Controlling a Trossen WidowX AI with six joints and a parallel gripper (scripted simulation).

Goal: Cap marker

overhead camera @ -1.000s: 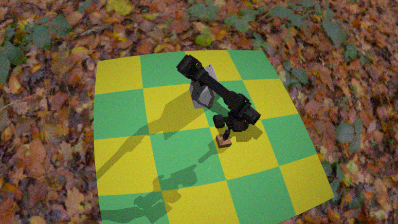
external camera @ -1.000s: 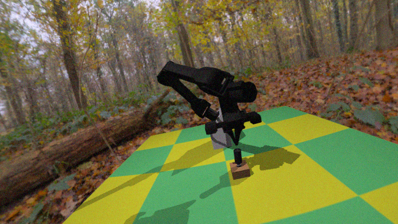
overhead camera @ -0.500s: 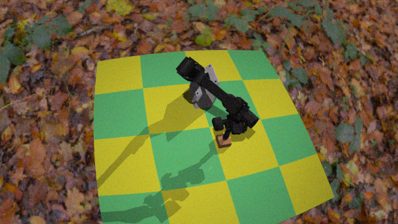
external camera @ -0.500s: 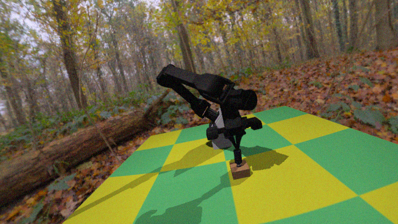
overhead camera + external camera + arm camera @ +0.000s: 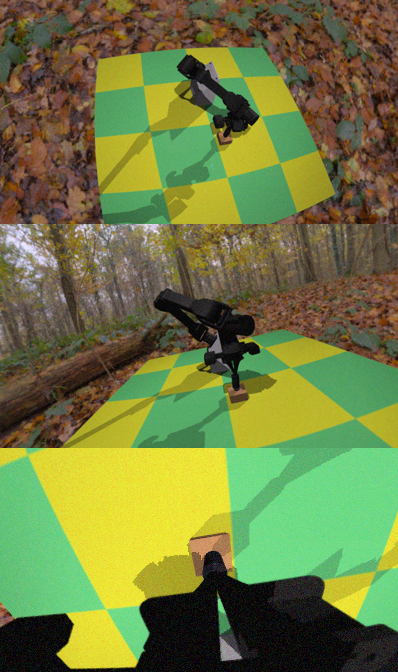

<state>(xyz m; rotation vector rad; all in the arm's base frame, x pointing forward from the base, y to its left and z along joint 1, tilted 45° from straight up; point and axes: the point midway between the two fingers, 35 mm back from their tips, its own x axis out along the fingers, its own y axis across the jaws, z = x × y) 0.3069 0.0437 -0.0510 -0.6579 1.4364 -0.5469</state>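
Observation:
A small brown holder block (image 5: 224,138) (image 5: 238,396) (image 5: 220,543) stands on a yellow square of the checkered table. A dark marker stands upright in it with its dark cap (image 5: 227,132) (image 5: 235,381) (image 5: 214,562) on top. My gripper (image 5: 229,128) (image 5: 235,372) (image 5: 214,575) is shut with nothing between its fingers. It points straight down, and its closed fingertips sit right on the top of the cap. The marker's body below the cap is too small and dark to tell apart.
The arm's grey base (image 5: 204,93) (image 5: 216,354) stands behind the block. The green and yellow checkered table (image 5: 250,155) (image 5: 292,402) ends in leaf-covered ground on all sides. A fallen log (image 5: 69,374) lies off the table to the left.

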